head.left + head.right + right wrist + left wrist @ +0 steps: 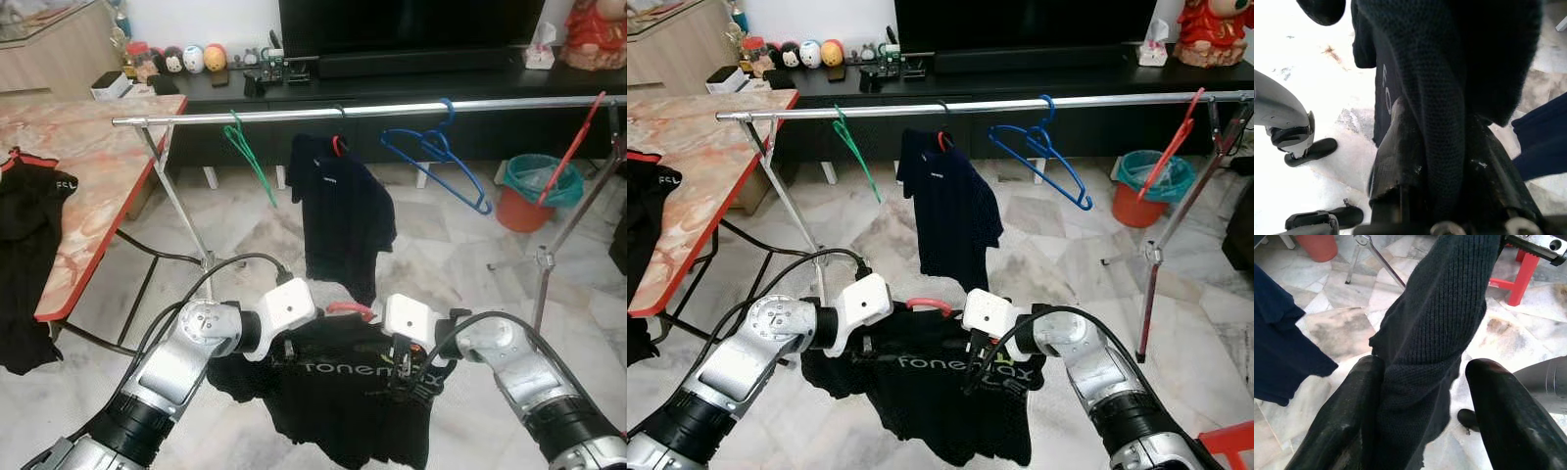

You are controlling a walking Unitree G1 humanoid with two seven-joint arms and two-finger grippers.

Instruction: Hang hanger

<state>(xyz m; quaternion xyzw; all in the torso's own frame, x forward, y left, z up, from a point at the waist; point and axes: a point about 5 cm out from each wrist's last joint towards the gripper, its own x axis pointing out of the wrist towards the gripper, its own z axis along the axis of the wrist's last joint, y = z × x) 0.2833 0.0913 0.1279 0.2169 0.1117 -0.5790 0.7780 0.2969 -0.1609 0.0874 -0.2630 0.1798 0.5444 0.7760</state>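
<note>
A black T-shirt with white lettering hangs on a red hanger held low between my two arms, in front of the silver clothes rail. My left gripper is at the shirt's left shoulder. Its fingers stand apart, the knit fabric lies against one of them, and a gap shows beside the other. At the right shoulder, my right gripper is shut on a fold of the shirt. The hanger's hook pokes up between my wrists, well below the rail.
On the rail hang a green hanger, a navy shirt, a blue hanger and a red hanger. A marble table with a black garment stands at left. An orange bin and a rack leg are at right.
</note>
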